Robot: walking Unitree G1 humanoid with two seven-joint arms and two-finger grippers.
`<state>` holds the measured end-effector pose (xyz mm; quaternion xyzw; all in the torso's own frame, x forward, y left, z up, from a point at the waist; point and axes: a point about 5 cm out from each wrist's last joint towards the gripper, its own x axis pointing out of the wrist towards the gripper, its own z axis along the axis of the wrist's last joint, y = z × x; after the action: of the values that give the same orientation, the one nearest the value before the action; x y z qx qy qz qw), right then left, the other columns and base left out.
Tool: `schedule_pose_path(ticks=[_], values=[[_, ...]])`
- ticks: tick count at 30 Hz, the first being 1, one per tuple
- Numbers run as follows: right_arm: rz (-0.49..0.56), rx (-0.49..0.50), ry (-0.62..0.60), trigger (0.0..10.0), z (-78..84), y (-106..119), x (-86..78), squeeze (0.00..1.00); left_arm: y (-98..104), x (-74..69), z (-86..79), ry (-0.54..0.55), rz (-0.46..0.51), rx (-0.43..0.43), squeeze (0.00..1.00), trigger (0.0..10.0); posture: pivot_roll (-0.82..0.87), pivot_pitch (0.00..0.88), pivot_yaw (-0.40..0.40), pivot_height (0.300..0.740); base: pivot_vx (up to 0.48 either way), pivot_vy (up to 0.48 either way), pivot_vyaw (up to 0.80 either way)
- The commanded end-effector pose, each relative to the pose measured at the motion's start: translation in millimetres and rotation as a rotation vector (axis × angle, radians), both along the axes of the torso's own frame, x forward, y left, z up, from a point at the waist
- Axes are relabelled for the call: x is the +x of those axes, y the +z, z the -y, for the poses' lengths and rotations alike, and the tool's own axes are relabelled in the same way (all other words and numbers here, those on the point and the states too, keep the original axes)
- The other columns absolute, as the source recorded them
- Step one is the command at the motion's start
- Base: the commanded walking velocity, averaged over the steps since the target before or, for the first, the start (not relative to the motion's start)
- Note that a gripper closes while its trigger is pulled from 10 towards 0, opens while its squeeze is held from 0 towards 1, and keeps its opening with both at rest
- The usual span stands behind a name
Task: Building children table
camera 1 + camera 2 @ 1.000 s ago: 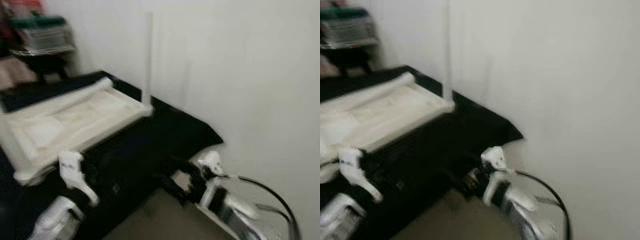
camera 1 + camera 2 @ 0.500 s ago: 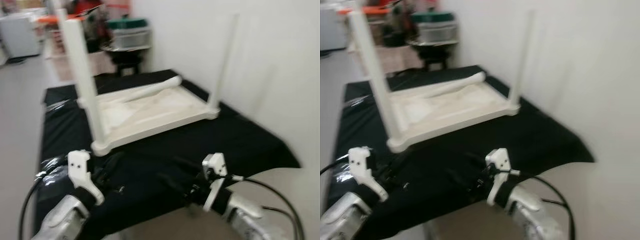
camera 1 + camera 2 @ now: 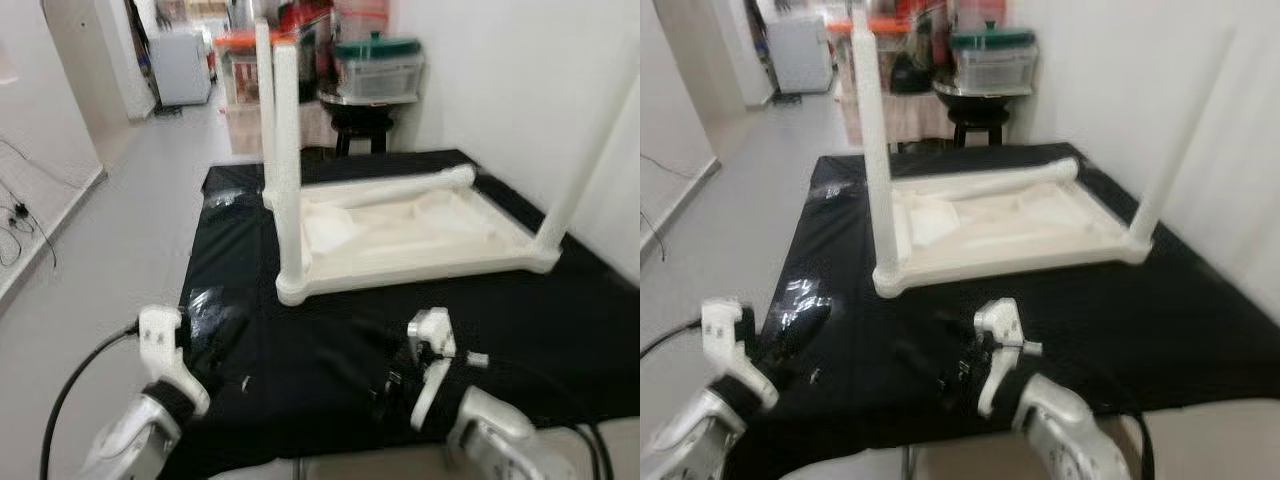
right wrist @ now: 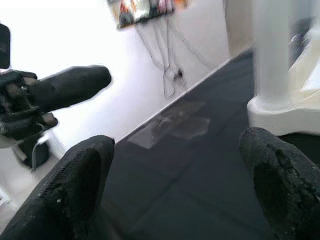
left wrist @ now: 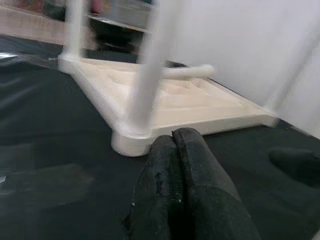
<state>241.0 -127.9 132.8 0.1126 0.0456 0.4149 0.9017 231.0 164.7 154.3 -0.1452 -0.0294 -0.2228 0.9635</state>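
**Upturned table on black cloth, both grippers low at the near edge**

Cloth, black, covers the work surface and carries a white children's table lying top-down; three legs stand up from its corners, the near-left leg tallest in the head views, a second leg behind it, a third leg at the right against the white wall; a fourth, loose leg lies flat along the far edge of the upturned top. Grey floor runs off to the left toward a corridor; a dark stool bearing a lidded container stands beyond the cloth.

Against the picture of a second ago, the head camera has swung left and steadied; wall then took up most of the view, whereas the whole table and the room behind it now show, with far less blur.

The left gripper hovers low over the cloth near the table's near-left corner, its fingers pressed together and holding nothing; the left wrist view brings out the moulded underside of the top. The right gripper sits near the cloth's front edge, fingers spread wide and empty; its wrist view catches the left gripper's dark fingers and a leg base, plus plastic sheeting on the cloth.
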Motion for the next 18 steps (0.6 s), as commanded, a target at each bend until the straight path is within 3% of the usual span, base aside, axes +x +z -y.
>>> schedule_pose_path(ticks=[1, 5, 18], values=[[0.016, 0.022, 0.021, 10.0, -5.4, 4.7, -0.3, 0.00, -4.7, -1.9, -3.9, 0.013, -0.020, 0.005, 0.00, 10.0, 0.01, 0.000, -0.043, 0.740, 0.000, 0.000, 0.80], [0.003, 0.057, 0.011, 10.0, -4.6, 6.2, 0.3, 0.00, -5.3, -1.8, -3.9, 0.016, -0.024, 0.020, 0.00, 10.0, 0.01, 0.000, -0.040, 0.740, 0.000, 0.000, 0.40], [0.004, 0.073, 0.004, 10.0, -3.9, 7.7, 2.4, 0.00, -5.9, 0.0, -4.4, 0.021, -0.027, 0.027, 0.00, 10.0, 0.01, 0.000, -0.039, 0.740, 0.000, -0.480, 0.00]])
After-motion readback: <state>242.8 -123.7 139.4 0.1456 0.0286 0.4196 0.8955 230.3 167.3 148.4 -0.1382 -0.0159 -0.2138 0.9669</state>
